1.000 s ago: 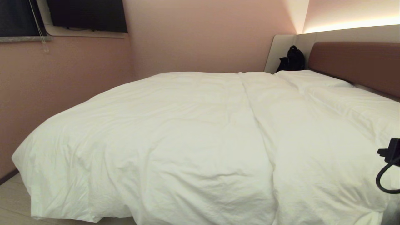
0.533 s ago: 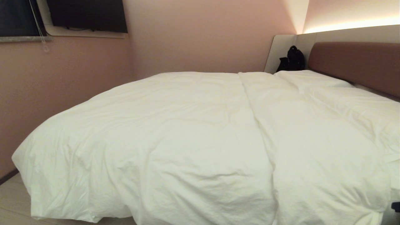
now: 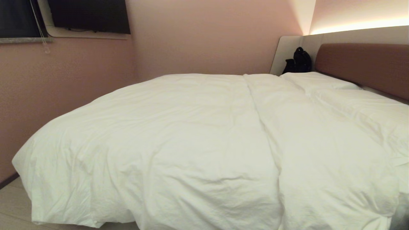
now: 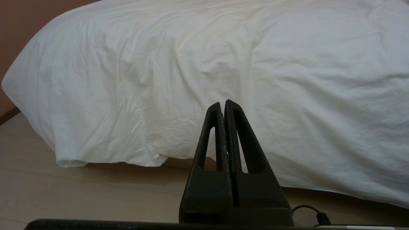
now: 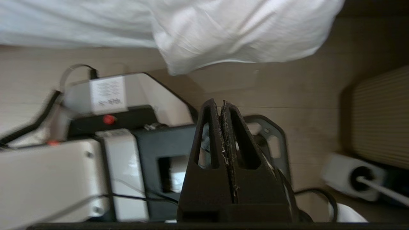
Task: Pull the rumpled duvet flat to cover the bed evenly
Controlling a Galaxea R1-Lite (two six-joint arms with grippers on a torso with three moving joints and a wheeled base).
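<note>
White duvet spread across the bed, both grippers pressed together and holding nothing.

The duvet (image 3: 198,143) is a thick, puffy white quilt with soft creases. In the head view it covers the bed (image 3: 364,64) with its long axis running from about 7 o'clock, where a corner droops to the pale wooden floor (image 3: 12,204), toward 2 o'clock, where it meets the brown padded headboard. A raised fold line crosses it from 12 to 6 o'clock. A small black object (image 3: 298,60) sits at 1 o'clock beside the headboard's light grey panel. The left gripper (image 4: 223,103), black and wedge-shaped, has its fingers together and points at the hanging duvet edge, apart from it. The right gripper (image 5: 220,103), fingers likewise together, points down over the robot's base (image 5: 105,153), with a duvet corner at its 12 o'clock.
</note>
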